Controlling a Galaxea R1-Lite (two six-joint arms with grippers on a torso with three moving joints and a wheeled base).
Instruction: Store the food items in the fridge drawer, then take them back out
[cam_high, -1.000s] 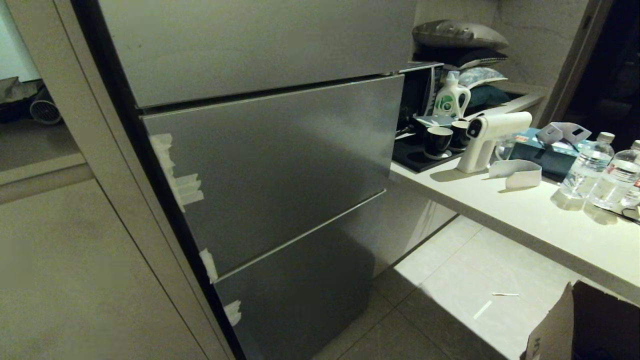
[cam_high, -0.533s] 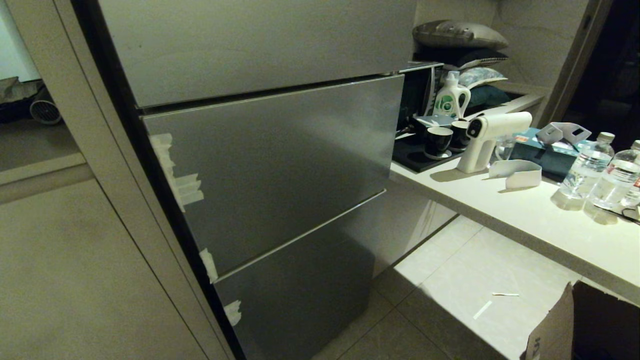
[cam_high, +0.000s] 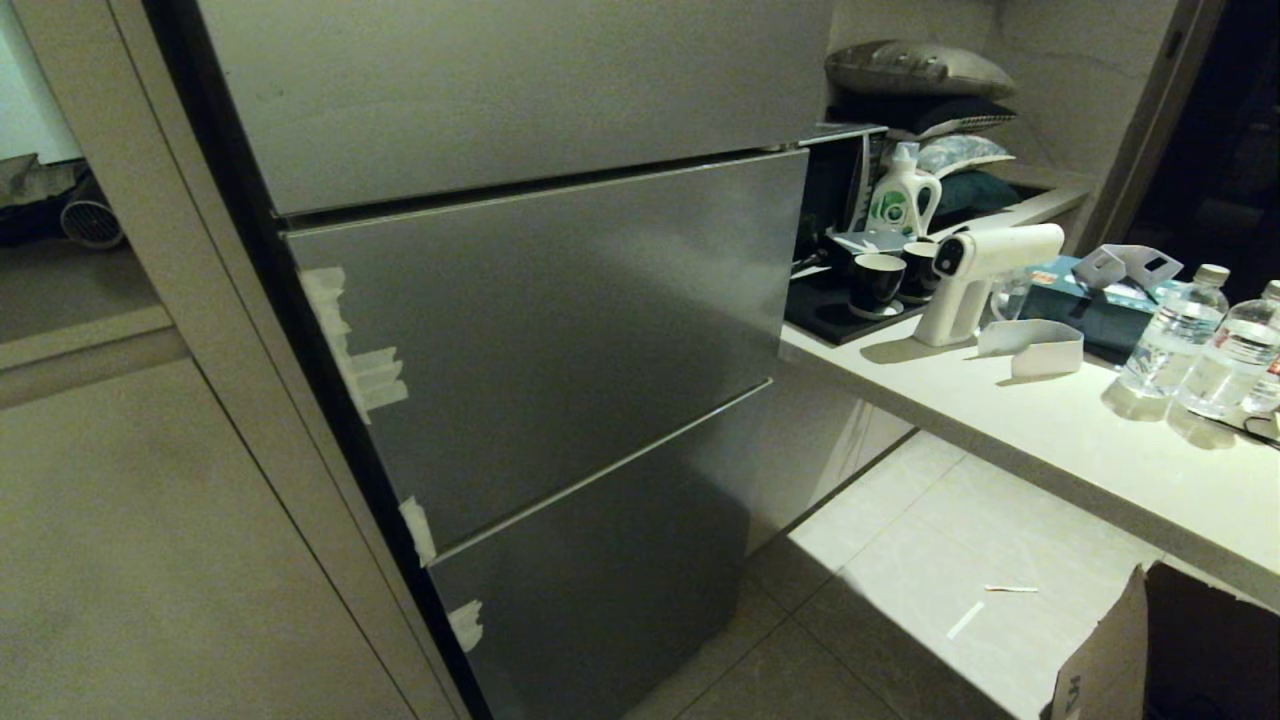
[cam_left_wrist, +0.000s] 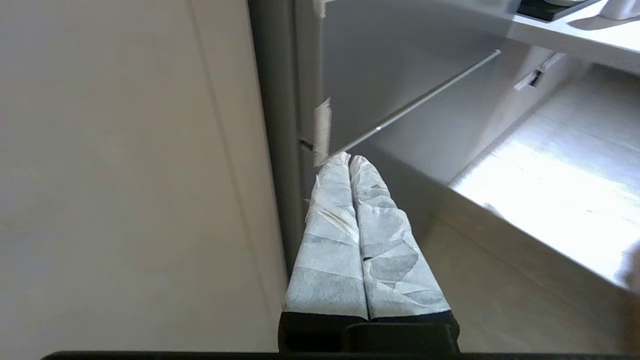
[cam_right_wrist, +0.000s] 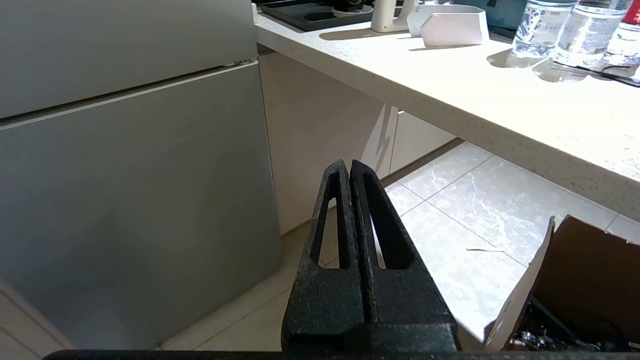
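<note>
The fridge stands closed: its grey steel middle panel (cam_high: 560, 330) and lower panel (cam_high: 600, 580) are flush. The fridge drawer is hidden and the food items are out of view. Neither arm shows in the head view. In the left wrist view my left gripper (cam_left_wrist: 348, 159), fingers wrapped in whitish tape, is shut and empty. Its tips are close to a tape scrap (cam_left_wrist: 322, 130) at the fridge's left edge, where the seam between the two panels ends. My right gripper (cam_right_wrist: 348, 165) is shut and empty, and it points at the tiled floor beside the lower panel (cam_right_wrist: 130, 190).
A beige cabinet wall (cam_high: 150, 550) flanks the fridge on the left. To the right runs a white counter (cam_high: 1050, 440) with a white spray gun (cam_high: 975, 275), dark cups (cam_high: 876, 283) and water bottles (cam_high: 1175, 335). An open cardboard box (cam_high: 1170, 650) sits on the floor at the right.
</note>
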